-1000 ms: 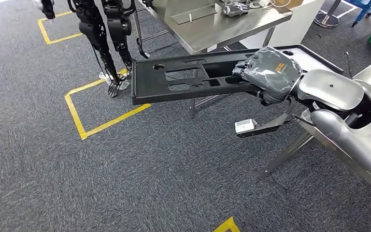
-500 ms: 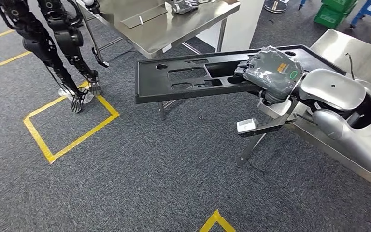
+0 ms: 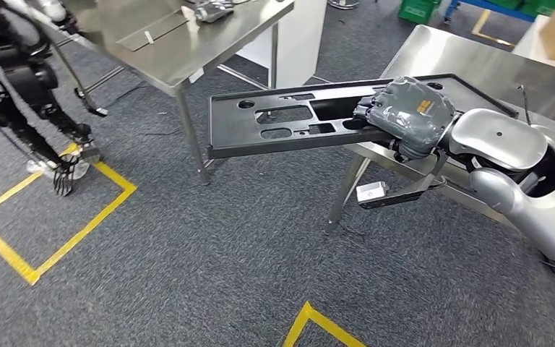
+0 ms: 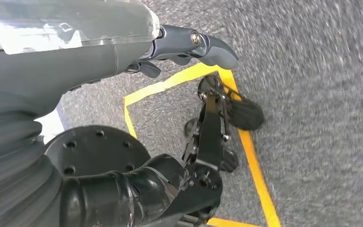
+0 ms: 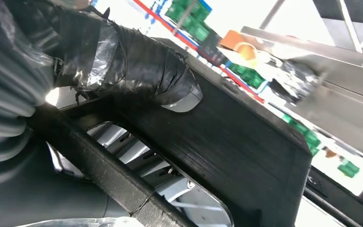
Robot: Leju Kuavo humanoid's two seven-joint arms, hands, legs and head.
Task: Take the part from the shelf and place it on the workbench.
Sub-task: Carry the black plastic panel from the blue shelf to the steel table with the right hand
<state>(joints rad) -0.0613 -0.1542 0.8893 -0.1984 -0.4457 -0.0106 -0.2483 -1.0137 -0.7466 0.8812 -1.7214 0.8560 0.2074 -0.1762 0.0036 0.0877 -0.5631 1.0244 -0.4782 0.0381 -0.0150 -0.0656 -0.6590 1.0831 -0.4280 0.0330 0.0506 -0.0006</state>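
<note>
Far left on the carpet, yellow tape marks a square and another robot's black legs stand at its corner. Behind them, a steel table with a small dark item on top, too small to identify. Centre: long black plastic part with cut-outs, held roughly level in the air, free end sticking out over the floor, other end over the edge of a second steel workbench at right. Right hand grips the part just right of its middle, fingers wrapped over the top edge; in the right wrist view a taped thumb presses on the black surface. Left hand hangs over the carpet, thumb and fingers open with nothing in them. Risk, as I judge it: one-handed grip just off the middle leaves a long overhang, so the part could twist or slip, or its free end could clip the first table's leg while the robot turns. Contact between part and bench is hidden by the hand; bench's far side is cut off.
</note>
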